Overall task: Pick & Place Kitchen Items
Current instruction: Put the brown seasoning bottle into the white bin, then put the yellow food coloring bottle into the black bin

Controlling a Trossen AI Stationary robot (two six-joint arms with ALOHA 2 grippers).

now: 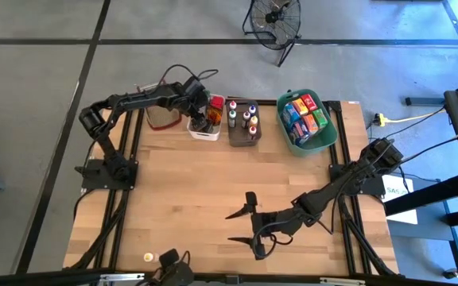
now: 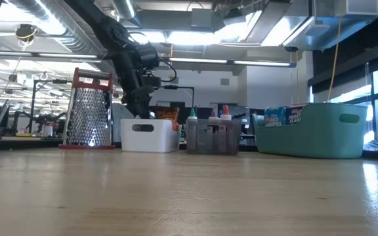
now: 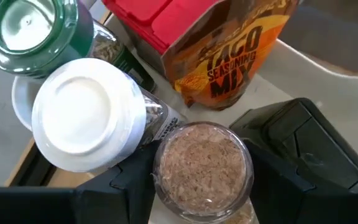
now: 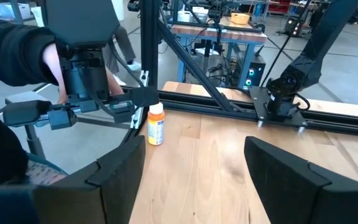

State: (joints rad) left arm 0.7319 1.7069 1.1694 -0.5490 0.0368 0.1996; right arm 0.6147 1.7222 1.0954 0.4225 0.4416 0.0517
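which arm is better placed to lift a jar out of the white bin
Left. Its gripper is down in the white bin, fingers either side of a jar. The right gripper waits open over bare table.

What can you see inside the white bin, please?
In the white bin: a taco seasoning pouch, a white-capped jar and a green-capped jar. The left gripper grips a clear-topped jar. The bin's floor is partly hidden.

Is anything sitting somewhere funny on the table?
Yes. One small white-capped orange bottle stands alone at the table's near edge, far from the white bin, grey bin and green bin holding most other things.
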